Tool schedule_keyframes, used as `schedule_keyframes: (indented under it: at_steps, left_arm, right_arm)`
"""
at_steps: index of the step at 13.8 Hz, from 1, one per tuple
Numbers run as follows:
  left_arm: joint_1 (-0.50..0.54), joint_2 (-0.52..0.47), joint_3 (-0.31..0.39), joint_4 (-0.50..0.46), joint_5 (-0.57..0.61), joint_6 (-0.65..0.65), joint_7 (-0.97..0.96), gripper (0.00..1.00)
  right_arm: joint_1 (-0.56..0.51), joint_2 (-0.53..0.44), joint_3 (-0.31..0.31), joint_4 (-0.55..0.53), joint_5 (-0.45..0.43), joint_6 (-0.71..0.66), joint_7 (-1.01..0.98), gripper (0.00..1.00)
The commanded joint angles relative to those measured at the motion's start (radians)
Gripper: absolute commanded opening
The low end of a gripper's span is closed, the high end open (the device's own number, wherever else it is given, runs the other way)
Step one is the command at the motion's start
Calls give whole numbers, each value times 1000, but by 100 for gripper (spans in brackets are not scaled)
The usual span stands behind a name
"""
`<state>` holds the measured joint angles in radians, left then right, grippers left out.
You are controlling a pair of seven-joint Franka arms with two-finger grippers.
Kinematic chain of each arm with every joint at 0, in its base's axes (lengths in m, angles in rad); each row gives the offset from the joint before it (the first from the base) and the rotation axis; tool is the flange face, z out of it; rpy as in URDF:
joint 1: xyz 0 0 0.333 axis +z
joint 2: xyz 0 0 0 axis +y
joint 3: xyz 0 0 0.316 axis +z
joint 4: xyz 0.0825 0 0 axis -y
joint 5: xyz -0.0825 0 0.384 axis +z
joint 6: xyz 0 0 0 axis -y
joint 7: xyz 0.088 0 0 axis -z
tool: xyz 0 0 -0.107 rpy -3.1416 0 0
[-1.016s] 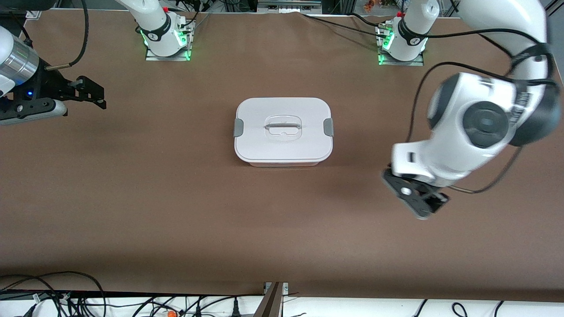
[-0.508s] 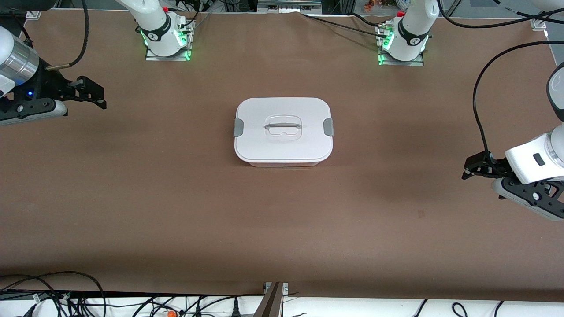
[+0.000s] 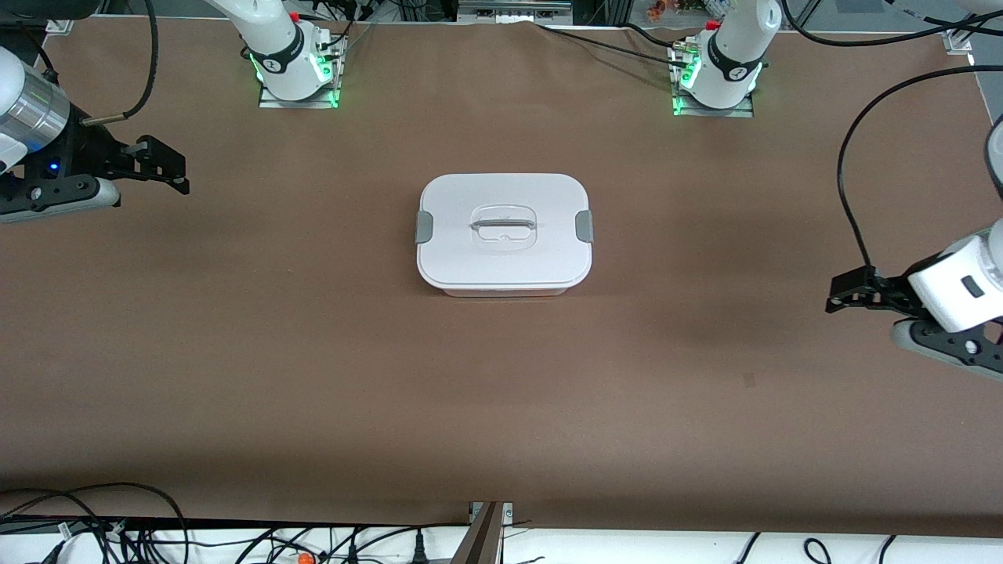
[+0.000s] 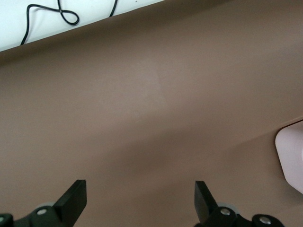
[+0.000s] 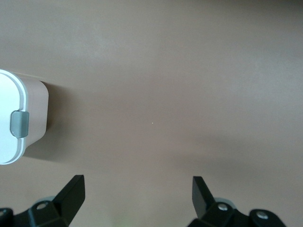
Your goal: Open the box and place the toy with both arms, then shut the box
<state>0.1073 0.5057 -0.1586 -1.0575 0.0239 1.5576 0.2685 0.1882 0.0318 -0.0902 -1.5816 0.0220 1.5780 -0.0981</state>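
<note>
The box (image 3: 504, 233) stands in the middle of the brown table, its white lid shut, with grey clips on both short sides and a clear handle (image 3: 504, 225) on top. The toy is out of view. My left gripper (image 3: 845, 293) is open and empty over bare table at the left arm's end, apart from the box; a corner of the box (image 4: 292, 160) shows in the left wrist view past my open gripper (image 4: 138, 191). My right gripper (image 3: 174, 168) is open and empty over the right arm's end, waiting. The right wrist view shows my open gripper (image 5: 137, 186) and the box's clip side (image 5: 20, 124).
The arm bases (image 3: 296, 70) (image 3: 715, 74) stand at the table's edge farthest from the front camera. Loose cables (image 3: 117, 525) lie on the floor past the table's near edge. A black cable (image 4: 47, 9) lies off the table in the left wrist view.
My left arm has swung away from beside the box out to its end of the table, then shifted slightly. The right arm and the box have not moved.
</note>
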Motion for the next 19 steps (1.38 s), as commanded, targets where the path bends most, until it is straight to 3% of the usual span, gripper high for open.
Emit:
schedule_keyframes:
  at_steps: [1, 6, 8, 11, 13, 19]
  left_arm:
    - [11, -26, 16, -7, -1, -57, -11, 100]
    - [5, -85, 31, -38, 34, -94, -61, 100]
    - [-11, -178, 60, -158, 21, -84, -119, 100]
    - [-46, -255, 100, -264, 1, -64, -126, 100]
    - [-115, -314, 199, -356, -53, -8, -127, 100]
    - [-123, -283, 220, -326, -62, -11, -126, 100]
  right_arm:
    - [-4, 4, 3, 15, 3, -15, -8, 100]
    - [-4, 4, 3, 17, 3, -12, -8, 100]
    - [-3, 4, 3, 17, 3, -9, -9, 100]
    - [-3, 4, 4, 18, 3, -9, -9, 100]
    - [-3, 2, 4, 17, 3, -10, -11, 100]
    - [-1, 2, 7, 19, 1, -19, -15, 100]
